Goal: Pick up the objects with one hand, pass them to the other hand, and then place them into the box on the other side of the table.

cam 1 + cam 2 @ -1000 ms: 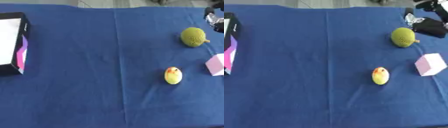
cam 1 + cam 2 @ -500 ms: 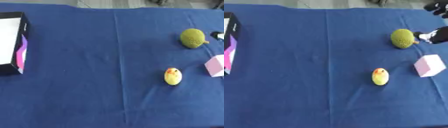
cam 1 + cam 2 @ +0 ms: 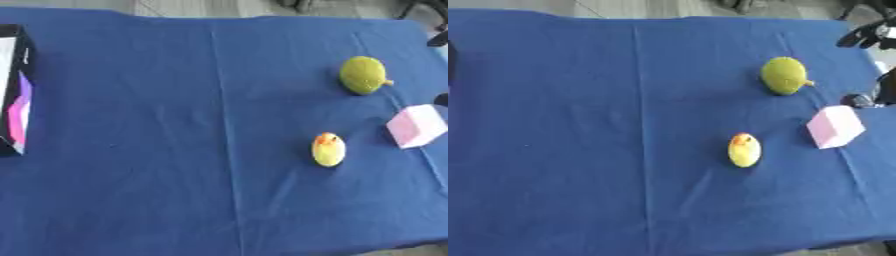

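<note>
The bench [image 3: 175, 125] is covered by a blue cloth. A green round fruit [image 3: 363, 75], a pink block [image 3: 416, 126] and a yellow duck [image 3: 328, 149] are laid apart on its right half. The box [image 3: 16, 95] is set at the left edge. The right hand [image 3: 868, 35] is seen only in part at the right edge, near the fruit and block; its fingers are spread wide.

Our two head cameras look steeply down on the blue tablecloth [image 3: 175, 150].
Both share the yellow duck [image 3: 328, 149], green fruit [image 3: 783, 75] and pink block [image 3: 834, 126]; our right eye shows only a sliver of the box [image 3: 15, 95].
</note>
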Available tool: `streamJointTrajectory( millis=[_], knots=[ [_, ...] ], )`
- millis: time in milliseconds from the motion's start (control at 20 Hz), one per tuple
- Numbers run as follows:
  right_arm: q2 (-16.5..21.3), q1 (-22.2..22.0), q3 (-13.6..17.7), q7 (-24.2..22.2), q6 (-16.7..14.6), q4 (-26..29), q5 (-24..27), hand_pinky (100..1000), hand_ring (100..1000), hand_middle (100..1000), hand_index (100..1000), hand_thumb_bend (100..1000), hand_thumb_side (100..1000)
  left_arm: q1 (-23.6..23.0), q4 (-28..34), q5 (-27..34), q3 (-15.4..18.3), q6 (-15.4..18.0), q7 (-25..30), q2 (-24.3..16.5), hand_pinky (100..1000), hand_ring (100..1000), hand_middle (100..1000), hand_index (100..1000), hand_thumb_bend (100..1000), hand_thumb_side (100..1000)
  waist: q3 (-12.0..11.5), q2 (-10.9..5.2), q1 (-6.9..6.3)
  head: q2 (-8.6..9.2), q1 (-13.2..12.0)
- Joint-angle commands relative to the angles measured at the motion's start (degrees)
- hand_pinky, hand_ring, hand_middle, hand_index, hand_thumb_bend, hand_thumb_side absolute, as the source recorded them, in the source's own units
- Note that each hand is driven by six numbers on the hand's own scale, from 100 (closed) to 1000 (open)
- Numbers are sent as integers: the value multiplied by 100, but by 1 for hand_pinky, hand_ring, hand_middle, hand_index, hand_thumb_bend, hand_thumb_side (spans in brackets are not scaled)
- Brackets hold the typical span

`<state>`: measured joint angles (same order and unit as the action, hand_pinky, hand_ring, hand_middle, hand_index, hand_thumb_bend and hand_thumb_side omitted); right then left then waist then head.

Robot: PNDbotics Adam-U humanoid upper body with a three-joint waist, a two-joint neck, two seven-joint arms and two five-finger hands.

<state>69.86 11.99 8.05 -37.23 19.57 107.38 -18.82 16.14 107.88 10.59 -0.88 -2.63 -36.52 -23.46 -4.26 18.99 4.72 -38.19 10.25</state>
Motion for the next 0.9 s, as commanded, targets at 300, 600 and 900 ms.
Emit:
streamJointTrajectory(
  millis=[300,600,900],
  knots=[
    [441,-220,-193,-332,-232,477,-495,968,983,954,933,487,100,-70,113,-47,102,-19,-69,-278,685,727,743,896,211,905,91,-86,16,-3,5],
    [404,-361,-385,-361,-261,562,-748,971,984,951,936,512,100,-54,132,-22,95,-36,-65,-256,686,727,743,897,211,906,65,-50,-27,43,71],
    [342,-329,-534,-86,-250,375,-1024,963,970,937,925,517,100,-19,137,-4,72,-45,-44,-230,686,727,744,897,210,906,15,-32,-51,86,100]
  ],
)
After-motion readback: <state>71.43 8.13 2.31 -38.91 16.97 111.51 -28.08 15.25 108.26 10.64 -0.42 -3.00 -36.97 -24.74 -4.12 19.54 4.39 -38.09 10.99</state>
